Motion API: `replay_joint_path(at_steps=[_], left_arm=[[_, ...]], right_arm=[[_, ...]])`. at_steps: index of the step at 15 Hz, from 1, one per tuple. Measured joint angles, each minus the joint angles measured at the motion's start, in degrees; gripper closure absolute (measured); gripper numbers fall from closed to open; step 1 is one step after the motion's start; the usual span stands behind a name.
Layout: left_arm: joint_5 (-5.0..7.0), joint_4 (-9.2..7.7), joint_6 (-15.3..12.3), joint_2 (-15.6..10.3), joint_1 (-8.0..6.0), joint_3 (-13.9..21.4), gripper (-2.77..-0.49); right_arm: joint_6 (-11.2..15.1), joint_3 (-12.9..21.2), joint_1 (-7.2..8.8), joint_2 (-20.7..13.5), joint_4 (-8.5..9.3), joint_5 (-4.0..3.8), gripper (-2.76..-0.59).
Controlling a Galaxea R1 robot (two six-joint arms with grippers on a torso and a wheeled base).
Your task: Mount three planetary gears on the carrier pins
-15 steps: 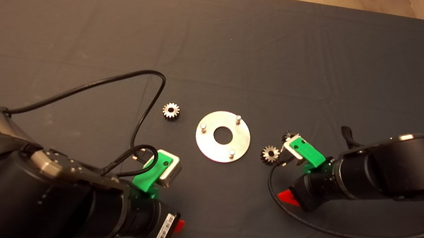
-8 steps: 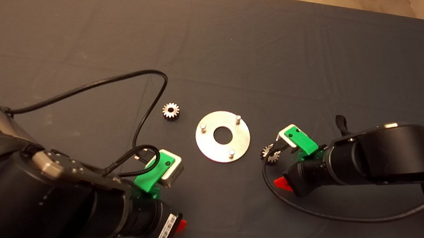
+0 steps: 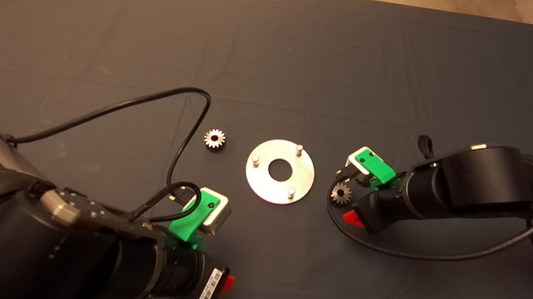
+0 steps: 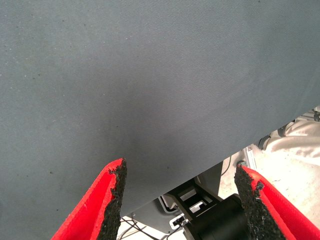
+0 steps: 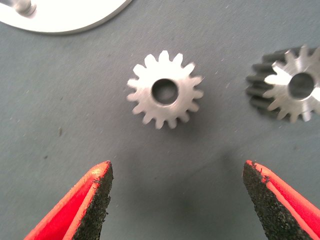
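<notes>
Steel gear (image 3: 214,139), lone, flat on mat (image 3: 281,47) left of carrier plate (image 3: 261,188), untouched. Left gripper (image 4: 180,200): parked near-left, fingers spread, holding nothing. Carrier pins (image 3: 299,149): three, upright, all bare. Second gear (image 3: 341,194), flat just right of plate, bore up, no long axis; third gear (image 5: 292,90) just beside it, apart. Right gripper (image 5: 177,200): nearer arm, poised over second gear, gear ahead of and between fingertips; fingers spread wide, touching nothing. Judged next: descend, pinch across teeth.
</notes>
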Motion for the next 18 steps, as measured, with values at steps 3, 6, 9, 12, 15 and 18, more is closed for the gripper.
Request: replay_joint_path(at_steps=[3, 6, 9, 12, 15, 18], left_arm=[[0.02, 0.05, 0.0, 0.02, 0.0, 0.0, -1.49], [0.02, 0.15, 0.0, 0.02, 0.02, 0.0, -1.49], [0.02, 0.2, 0.0, 0.02, 0.0, 0.0, -1.49], [0.02, 0.35, 0.0, 0.02, 0.0, 0.0, -1.49], [0.0, 0.68, 0.0, 0.02, 0.0, 0.0, -1.49], [0.0, 0.7, 0.0, 0.0, 0.0, 0.0, -1.49]], right_arm=[[-0.02, -0.5, -0.02, 0.12, -0.38, 0.0, -1.92], [-0.05, -1.14, -0.05, 0.3, -1.08, -0.07, -1.92], [-0.18, -1.52, -0.17, 1.22, -1.45, -0.02, -1.92], [-0.2, -1.88, -0.17, 1.93, -1.51, 0.04, -1.92], [-0.2, -2.24, -0.39, 2.34, -1.73, 0.0, -1.92], [-0.2, -3.09, -1.11, 3.23, -1.79, 0.06, -1.92]])
